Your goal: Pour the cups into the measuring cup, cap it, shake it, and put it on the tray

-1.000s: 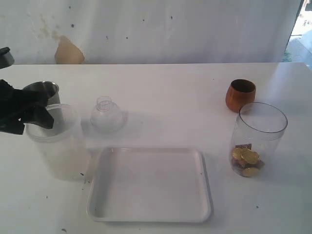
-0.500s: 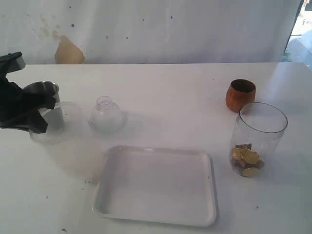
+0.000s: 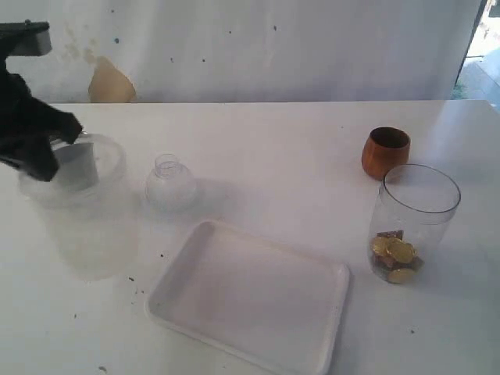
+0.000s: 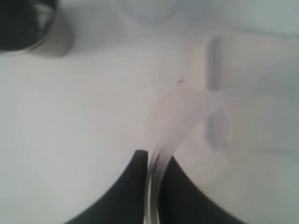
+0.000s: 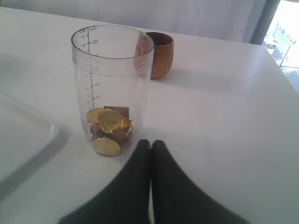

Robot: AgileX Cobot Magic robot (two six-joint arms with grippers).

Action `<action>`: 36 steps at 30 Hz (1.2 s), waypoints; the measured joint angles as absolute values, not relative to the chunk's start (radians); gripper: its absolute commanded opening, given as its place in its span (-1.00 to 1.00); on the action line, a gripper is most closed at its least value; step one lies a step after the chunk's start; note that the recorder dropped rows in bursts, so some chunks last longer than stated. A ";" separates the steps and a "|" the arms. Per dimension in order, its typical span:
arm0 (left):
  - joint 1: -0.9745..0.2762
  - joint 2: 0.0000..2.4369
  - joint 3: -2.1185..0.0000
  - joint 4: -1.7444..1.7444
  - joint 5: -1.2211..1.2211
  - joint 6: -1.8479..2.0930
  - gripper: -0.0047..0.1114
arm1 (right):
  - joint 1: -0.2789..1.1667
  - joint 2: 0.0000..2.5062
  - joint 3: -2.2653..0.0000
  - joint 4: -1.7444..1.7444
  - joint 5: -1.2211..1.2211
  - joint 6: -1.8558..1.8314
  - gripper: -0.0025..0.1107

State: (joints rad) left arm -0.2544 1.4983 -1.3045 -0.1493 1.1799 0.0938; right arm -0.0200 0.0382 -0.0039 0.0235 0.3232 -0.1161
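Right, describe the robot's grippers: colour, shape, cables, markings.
Both are plain black. The left gripper and the right gripper each have two smooth fingers, broad at the base, curving in to narrow tips. No cables or markings show. From the exterior view the left arm is a blurred black bulk topped by a grey block.

Lab-style test bench: plain white table, stained white backdrop, daylit opening at right edge.
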 measured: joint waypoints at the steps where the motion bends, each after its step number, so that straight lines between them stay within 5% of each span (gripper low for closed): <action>1: -0.259 1.494 -1.303 -0.078 1.198 0.068 -0.92 | -0.020 0.038 -0.004 0.023 0.323 -0.116 -0.96; 6: -0.196 1.440 -1.236 0.085 1.214 -0.006 -0.92 | -0.020 0.038 -0.004 0.023 0.323 -0.116 -0.96; 20: 0.265 1.431 -1.039 0.059 0.958 -0.056 -0.92 | -0.020 0.038 -0.004 0.023 0.323 -0.116 -0.96; 30: 0.388 1.699 -1.199 0.000 0.753 -0.065 -0.92 | -0.020 0.038 -0.004 0.023 0.323 -0.116 -0.96; 33: 0.397 1.772 -1.283 -0.011 0.795 -0.050 -0.55 | -0.020 0.038 -0.004 0.023 0.323 -0.116 -0.96; 36: 0.397 1.792 -1.323 -0.015 0.815 -0.048 0.27 | -0.020 0.038 -0.004 0.023 0.323 -0.116 -0.96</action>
